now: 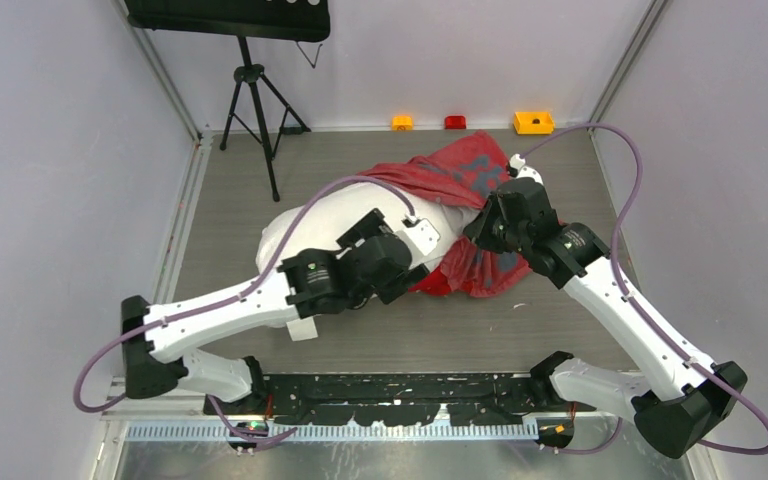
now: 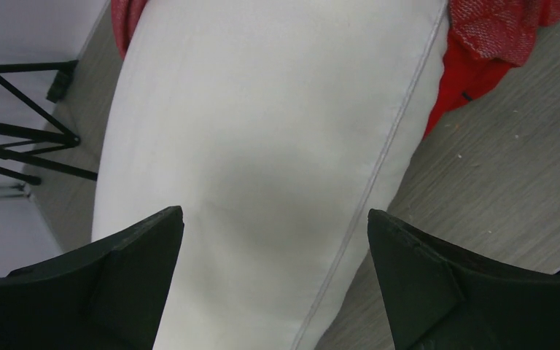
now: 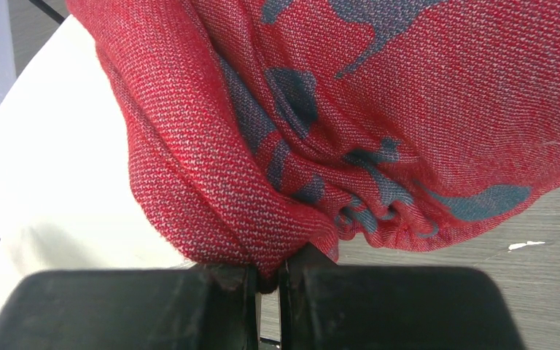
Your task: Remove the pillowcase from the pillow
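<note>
The white pillow [image 1: 312, 222] lies across the middle of the table, its right end still inside the red pillowcase [image 1: 460, 170]. My left gripper [image 1: 410, 268] is open, its two dark fingers spread over the bare white pillow [image 2: 262, 131] near its seam. My right gripper [image 1: 480, 232] is shut on a bunched fold of the pillowcase [image 3: 379, 109]; the red cloth with blue figures is pinched between the jaws. The pillow [image 3: 51, 182] shows at the left of the right wrist view. A strip of red cloth [image 2: 496, 36] shows top right in the left wrist view.
A black tripod [image 1: 252, 110] stands at the back left. Two orange blocks [image 1: 534, 122] and a red block [image 1: 455, 122] sit by the back wall. Walls close in the table left and right. The pillow's white label sticks out under my left arm.
</note>
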Motion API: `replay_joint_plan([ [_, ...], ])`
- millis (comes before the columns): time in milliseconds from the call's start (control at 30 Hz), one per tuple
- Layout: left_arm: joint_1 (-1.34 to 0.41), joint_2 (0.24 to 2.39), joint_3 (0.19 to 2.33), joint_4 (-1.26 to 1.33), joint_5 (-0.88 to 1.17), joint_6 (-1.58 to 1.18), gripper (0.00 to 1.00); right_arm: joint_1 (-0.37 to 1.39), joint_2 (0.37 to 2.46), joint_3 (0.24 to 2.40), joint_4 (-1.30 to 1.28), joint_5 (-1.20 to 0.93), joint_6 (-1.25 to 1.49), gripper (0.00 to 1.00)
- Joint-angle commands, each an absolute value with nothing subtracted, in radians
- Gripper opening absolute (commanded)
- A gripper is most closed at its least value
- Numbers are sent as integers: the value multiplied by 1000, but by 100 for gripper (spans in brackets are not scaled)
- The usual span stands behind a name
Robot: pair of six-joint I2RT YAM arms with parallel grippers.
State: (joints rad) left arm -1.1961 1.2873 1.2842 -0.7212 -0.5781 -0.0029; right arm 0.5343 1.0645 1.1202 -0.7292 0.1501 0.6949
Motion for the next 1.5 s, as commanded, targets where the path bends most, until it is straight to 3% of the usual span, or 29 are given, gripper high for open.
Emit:
replay_joint_plan([
  [0, -1211, 1385, 1361, -706, -725, 103, 100, 528, 1027, 1153, -655, 145, 701, 0],
  [200, -1221, 1531, 1440, -734, -644, 100, 100, 529, 1021, 1143, -658, 162, 696, 0],
  [400, -1173, 1551, 1328, -643, -594, 83, 99, 529, 1008, 1108, -645, 155, 703, 0],
  [467, -1138, 1544, 1302, -648, -594, 52, 93, 528, 1004, 1093, -643, 158, 701, 0],
  [567, -1110, 1487, 1231, -598, -559, 38, 73, 529, 1006, 1074, -642, 165, 698, 0],
  [667, -1109, 1440, 1167, -557, -581, 44, 18, 529, 1016, 1059, -651, 176, 698, 0],
  [700, -1108, 1432, 1155, -556, -605, 44, 4, 529, 1020, 1055, -656, 181, 698, 0],
  [733, -1107, 1426, 1145, -562, -634, 41, 0, 529, 1020, 1049, -659, 183, 698, 0],
  [967, -1030, 1350, 1136, -668, -651, -67, 0, 529, 1015, 1005, -666, 220, 696, 0],
  [1100, -946, 1238, 1111, -682, -620, -140, 0, 527, 1031, 1002, -735, 364, 726, 0],
  [1467, -482, 965, 980, -709, -472, -327, 0, 414, 941, 979, -879, 768, 845, 0],
])
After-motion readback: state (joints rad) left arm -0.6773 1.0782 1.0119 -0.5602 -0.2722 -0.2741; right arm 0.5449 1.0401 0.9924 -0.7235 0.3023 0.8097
